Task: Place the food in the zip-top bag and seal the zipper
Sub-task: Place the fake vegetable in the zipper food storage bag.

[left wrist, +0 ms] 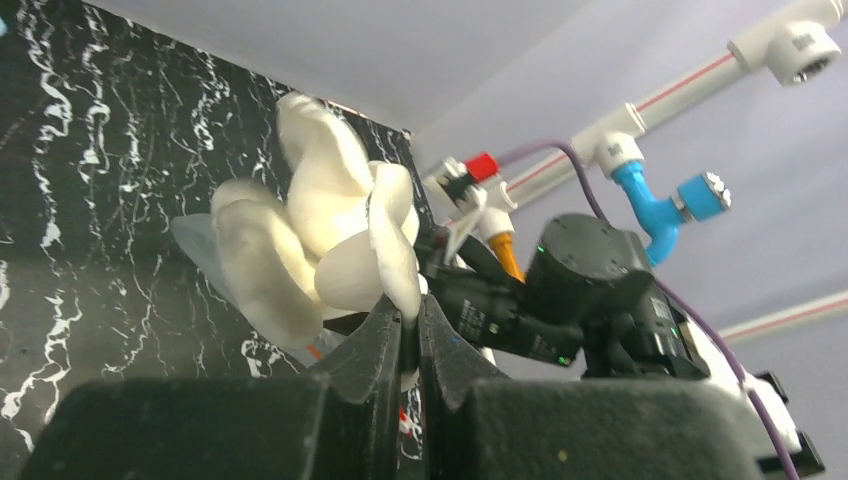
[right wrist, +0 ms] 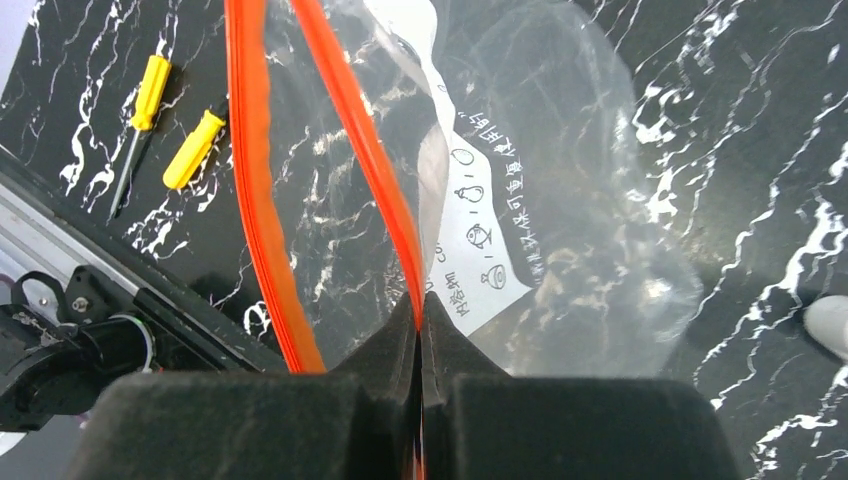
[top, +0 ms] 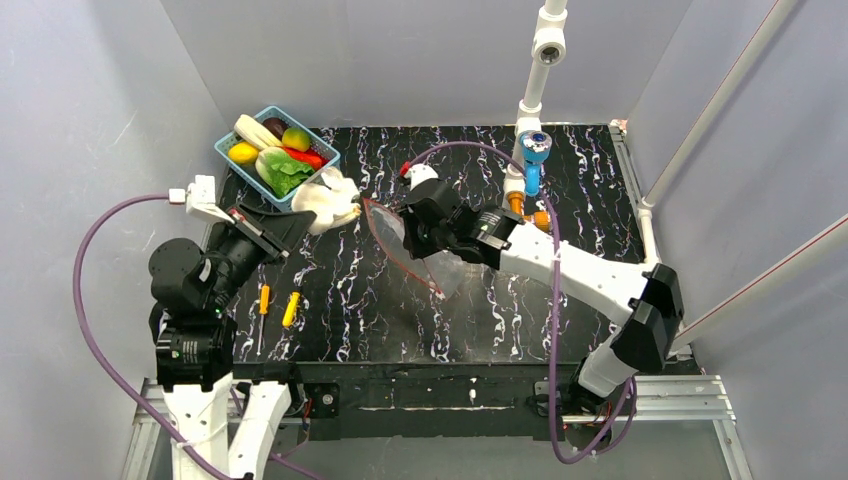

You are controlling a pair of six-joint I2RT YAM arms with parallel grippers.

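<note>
left gripper (left wrist: 408, 330): jaws pinched on one lobe of the garlic (left wrist: 320, 240); the finger bases are cut off by the bottom edge of the wrist view.
garlic: lifted off the table (top: 500, 330), between the basket (top: 232, 160) and the bag's mouth; whether it touches the basket's near corner cannot be told from above.
right gripper (right wrist: 420, 330): jaws closed flat on one lip of the bag (right wrist: 560, 200), right at the zipper (right wrist: 250, 150).
bag: mouth gaping towards the garlic, with its two red strips spread apart; from above, the gripper hides much of it.
zipper: unsealed; both strips run out of the top of the right wrist view, so their far ends are unseen.
lettuce (top: 285, 172): in the basket, on top of other toy pieces.
fruit (top: 243, 152): at the basket's left corner; a yellow lemon.
screwdrivers (top: 265, 298): two with yellow handles, lying near the left arm, well apart from the bag.
unclear: a pale shape at the right edge of the right wrist view is cut off and cannot be identified.
</note>
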